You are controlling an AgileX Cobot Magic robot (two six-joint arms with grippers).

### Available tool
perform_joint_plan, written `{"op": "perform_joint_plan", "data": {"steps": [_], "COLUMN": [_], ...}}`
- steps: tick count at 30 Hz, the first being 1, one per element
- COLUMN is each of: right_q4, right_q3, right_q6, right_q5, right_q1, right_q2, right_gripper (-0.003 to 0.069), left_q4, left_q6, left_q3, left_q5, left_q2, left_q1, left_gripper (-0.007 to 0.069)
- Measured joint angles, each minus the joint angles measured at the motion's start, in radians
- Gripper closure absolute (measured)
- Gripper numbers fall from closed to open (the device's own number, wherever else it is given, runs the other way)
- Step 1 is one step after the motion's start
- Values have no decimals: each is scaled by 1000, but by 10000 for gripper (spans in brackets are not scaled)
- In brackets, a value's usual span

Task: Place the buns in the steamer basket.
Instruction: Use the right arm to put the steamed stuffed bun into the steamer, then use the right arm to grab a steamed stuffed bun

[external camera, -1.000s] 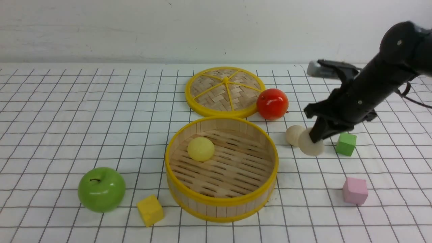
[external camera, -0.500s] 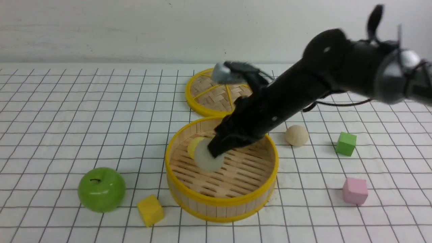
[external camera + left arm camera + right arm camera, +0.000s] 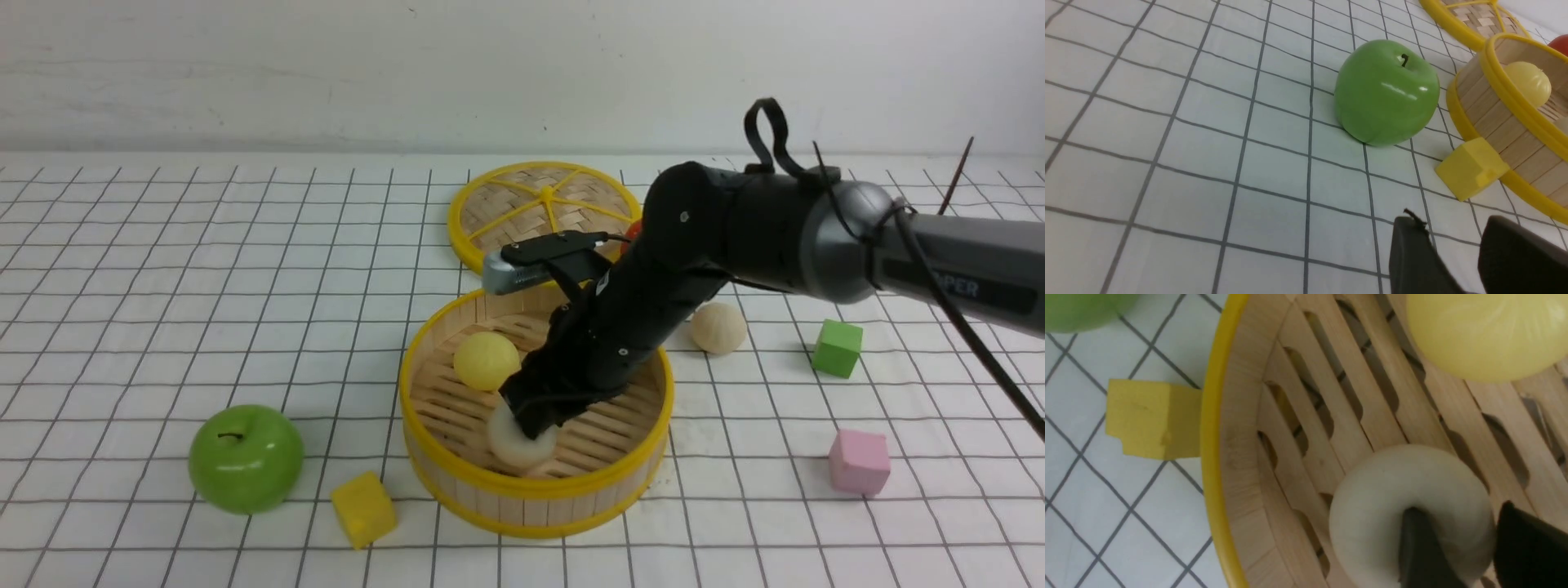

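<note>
Fingers [image 3: 1419, 551] of the right gripper [image 3: 535, 429] are opening to let go of a cream bun [image 3: 516, 447] inside the steamer basket [image 3: 535, 490], low against the part of the slatted floor closest to the table's near edge. Whether the bun already rests on the slats cannot be told. It is a round dome with no long axis, and in the right wrist view its curved side faces the camera; the pleats do not show. The pale yellow bun [image 3: 486, 360] sits on the basket floor toward the left and far side, dome up, faint pleats running down from its crown, apart from the cream one. A beige bun [image 3: 718, 327] lies on the checked cloth just outside the basket, toward the right edge, dome up. The basket stands about midway between the left and right edges, with the woven lid [image 3: 522, 220] flat on the table just behind it, toward the far edge. A green apple [image 3: 245, 457] and a yellow cube [image 3: 363, 508] lie toward the left edge, the cube just beside the basket wall. A green cube [image 3: 837, 348] and a pink cube [image 3: 859, 461] lie toward the right edge. The left gripper [image 3: 1457, 261] hangs over bare cloth near the yellow cube, its fingers parted and holding nothing.
</note>
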Motion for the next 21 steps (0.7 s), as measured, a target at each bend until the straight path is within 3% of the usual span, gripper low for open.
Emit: {"op": "perform_joint_plan", "data": {"steps": [5, 8, 17, 19, 21], "right_q4": [-15, -62, -324, -345, -355], "right_q3": [0, 1, 1, 1, 1], "right_q6": [7, -4, 21, 91, 240], "right_q5": [1, -7, -121, -129, -136], "right_q1": [0, 0, -83, -121, -187], "right_q2": [-58, -111, -163, -153, -127], "right_gripper": [179, 130, 123, 130, 152], "left_q4": [0, 0, 0, 0, 0], "left_q6": [0, 0, 0, 0, 0], "left_q3": [0, 0, 0, 0, 0], "left_q5": [0, 0, 0, 0, 0], "left_q2": [0, 0, 0, 0, 0], "left_q1": [0, 0, 0, 0, 0], "left_gripper": [386, 386, 386, 386, 386]}}
